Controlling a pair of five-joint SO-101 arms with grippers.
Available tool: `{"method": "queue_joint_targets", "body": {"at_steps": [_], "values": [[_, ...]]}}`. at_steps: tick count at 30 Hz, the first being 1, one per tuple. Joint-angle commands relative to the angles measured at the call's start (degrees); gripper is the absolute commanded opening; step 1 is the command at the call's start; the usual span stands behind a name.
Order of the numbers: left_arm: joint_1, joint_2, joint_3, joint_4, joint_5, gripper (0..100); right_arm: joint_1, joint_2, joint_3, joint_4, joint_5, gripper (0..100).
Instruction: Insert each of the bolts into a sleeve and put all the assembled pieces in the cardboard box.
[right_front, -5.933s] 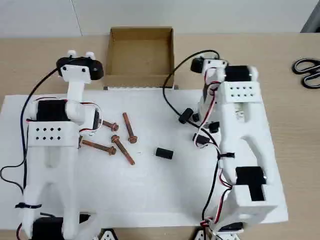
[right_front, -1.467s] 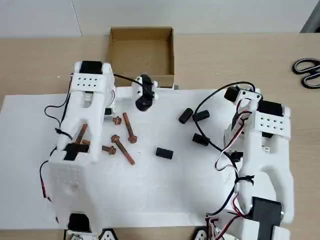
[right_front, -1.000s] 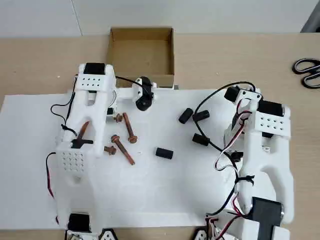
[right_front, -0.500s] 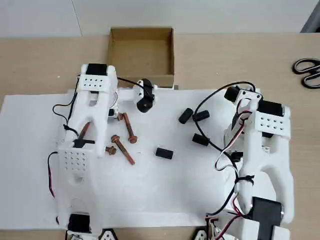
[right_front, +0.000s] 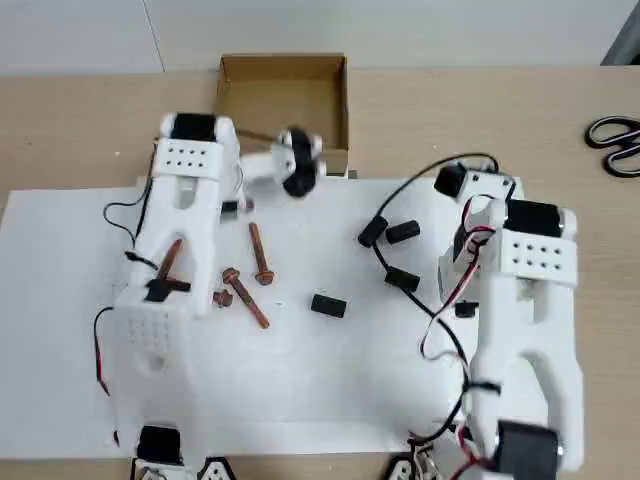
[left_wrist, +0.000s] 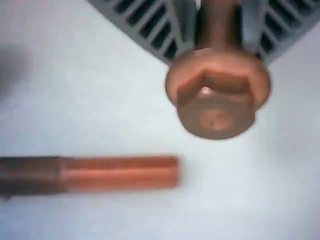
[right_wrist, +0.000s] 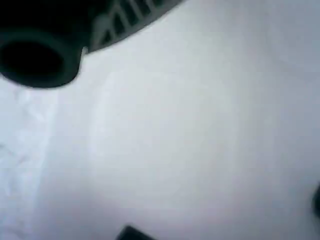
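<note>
**A:** Which step is this?

**B:** Pairing, I'd say. The left gripper (left_wrist: 218, 20) is clamped on a copper bolt (left_wrist: 218, 95) by its shank, with the head clear of the jaws. A second bolt (left_wrist: 100, 172) lies on the white sheet (right_front: 330, 380) just beneath it. The right gripper (right_wrist: 75, 35) looks closed round a black sleeve (right_wrist: 35, 60), bore open.

**A:** And next?

**B:** Bring the two grippers together, with the shank tip lined up on that bore. The cardboard box (right_front: 283, 110), just beyond the left gripper, has nothing in it that I can see.
</note>
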Motion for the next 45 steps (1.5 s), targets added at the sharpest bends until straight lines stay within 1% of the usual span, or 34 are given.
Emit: {"method": "queue_joint_targets", "body": {"at_steps": [1,6,10,12,13,18,22,28,33,36,39,43,45], "values": [[1.14,-12.75,-0.84,1.05,6.51,1,-0.57,-6.64,-4.04,2.77,2.55,0.4],[2.73,-21.45,2.86,1.05,20.92,1,-0.4,-10.95,-3.96,5.93,3.78,0.5],[4.13,-27.6,4.7,1.05,40.35,1,-0.48,-13.05,-3.87,6.29,1.76,0.5],[4.57,-30.51,5.23,1.05,48.0,1,-0.57,-14.73,-3.96,6.29,0.18,0.4],[4.66,-32.35,5.23,1.05,50.55,1,-0.57,-15.96,-3.96,6.29,-0.79,0.4],[6.15,-41.05,7.08,0.97,57.85,1,-0.57,-23.6,-3.78,5.85,-7.03,0.4],[8.18,-47.47,11.38,0.97,67.69,1,-0.57,-30.02,-3.69,5.67,-13.27,0.4],[9.85,-57.41,21.49,-0.35,79.82,1,-0.57,-36.26,-1.58,5.67,-13.89,0.3],[10.55,-67.34,32.66,-5.1,87.91,1,-0.66,-43.21,5.45,3.47,-13.98,0.3],[11.43,-74.46,42.15,-9.76,92.04,1,-3.56,-49.27,11.08,0.92,-14.42,0.3],[12.22,-82.2,52.0,-15.12,96.18,1,-7.25,-55.69,15.91,-2.33,-17.05,0.3],[12.31,-90.81,62.81,-21.01,103.12,1,-13.32,-61.93,23.21,-5.76,-18.99,0.3],[12.48,-93.98,67.82,-23.12,105.14,1,-16.48,-64.57,26.73,-7.69,-19.78,0.3]]}}
